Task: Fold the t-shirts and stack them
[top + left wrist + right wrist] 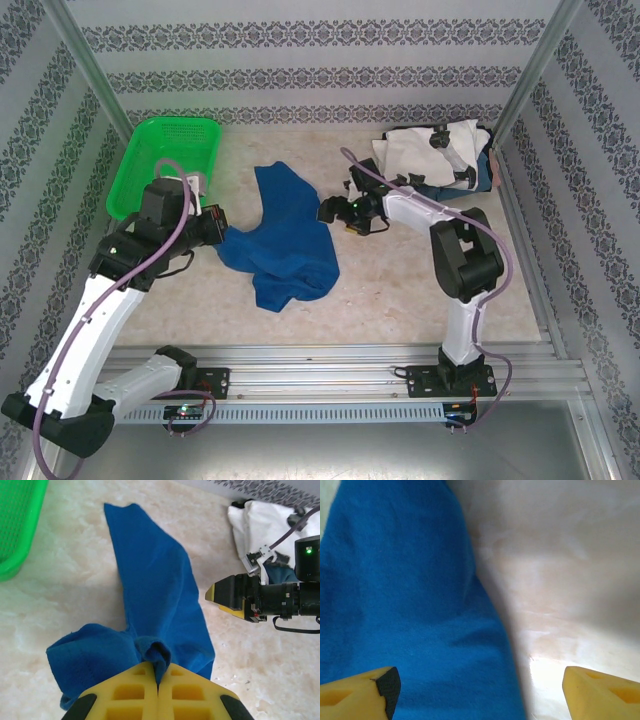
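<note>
Left pincer (158, 692) is clamped on the blue shirt (290, 240) at its 9 o'clock edge; right pincer (480, 687) hangs jaws apart over its 3 o'clock edge. That shirt lies crumpled and unfolded on the table (420, 290), while the white-topped pile (430, 150) at 1 o'clock looks done, so folding and stacking this one seems left.

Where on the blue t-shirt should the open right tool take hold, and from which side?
Probably the blue t-shirt's right edge, from above, one finger on cloth and one on table: it lies flat there, that edge runs between the right tool's open fingers, and the left tool pinches the bunched opposite end.
</note>
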Robot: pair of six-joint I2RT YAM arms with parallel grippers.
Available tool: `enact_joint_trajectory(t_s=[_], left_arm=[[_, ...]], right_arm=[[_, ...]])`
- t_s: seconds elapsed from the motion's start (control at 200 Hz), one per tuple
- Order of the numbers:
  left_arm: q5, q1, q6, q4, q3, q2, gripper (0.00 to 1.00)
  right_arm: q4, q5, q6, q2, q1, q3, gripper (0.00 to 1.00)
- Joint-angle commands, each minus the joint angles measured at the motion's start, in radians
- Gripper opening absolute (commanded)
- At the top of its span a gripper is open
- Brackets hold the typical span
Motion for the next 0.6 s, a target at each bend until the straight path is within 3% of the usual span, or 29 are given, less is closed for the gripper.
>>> enact_joint_trajectory(t_s=[0.0, 0.185, 0.265, 0.33, 0.485, 0.595], left_arm=[[-0.022, 0.007, -0.051, 0.036, -0.041, -0.022, 0.0], [-0.003, 0.007, -0.097, 0.035, -0.159, -0.074, 0.0], [0.02, 0.006, -0.114, 0.041, -0.204, -0.086, 0.0], [0.026, 0.005, -0.123, 0.045, -0.232, -0.093, 0.0], [0.007, 0.006, -0.12, 0.045, -0.255, -0.106, 0.0], [-0.002, 0.005, -0.105, 0.047, -0.251, -0.099, 0.0]], right_arm=[[-0.007, 0.012, -0.026, 0.046, 0.016, 0.073, 0.85], [-0.06, 0.023, -0.037, 0.183, 0.038, 0.244, 0.84], [-0.102, 0.047, -0.033, 0.251, 0.053, 0.318, 0.79], [-0.102, 0.055, -0.008, 0.283, 0.056, 0.343, 0.68], [-0.079, 0.074, 0.028, 0.306, 0.052, 0.351, 0.22], [0.004, 0.083, 0.037, 0.225, 0.028, 0.275, 0.01]])
